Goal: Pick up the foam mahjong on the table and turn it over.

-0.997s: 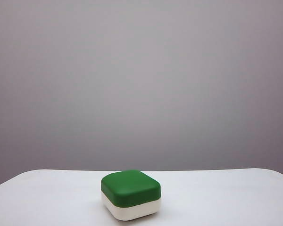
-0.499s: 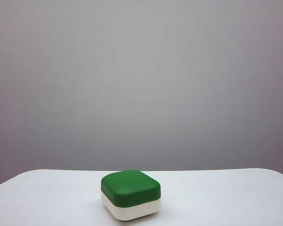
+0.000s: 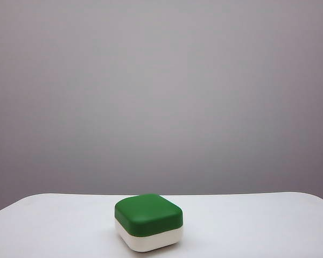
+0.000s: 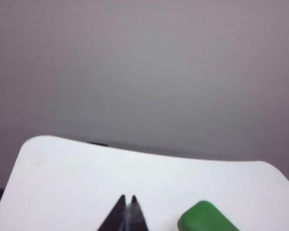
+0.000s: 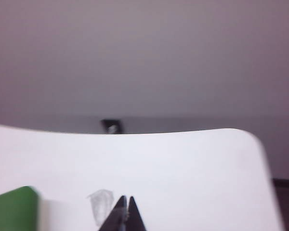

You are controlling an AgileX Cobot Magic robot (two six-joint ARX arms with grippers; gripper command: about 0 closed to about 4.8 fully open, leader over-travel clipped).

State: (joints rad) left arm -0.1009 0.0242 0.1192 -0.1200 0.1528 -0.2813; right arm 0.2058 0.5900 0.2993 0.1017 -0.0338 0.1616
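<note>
One mahjong (image 3: pixel 148 222) sits green half up, cream half down, near the front middle of the white tabletop (image 3: pixel 54 226); no arm shows in the exterior view. The left tool (image 4: pixel 127 198) hangs over the tabletop with its two dark tips pressed together and nothing between them, the mahjong off to one side of it, apart. The right tool (image 5: pixel 125 198) is likewise closed and empty, the block's green corner lying apart on its other side. Behind stands a plain grey wall (image 3: pixel 161 97).
</note>
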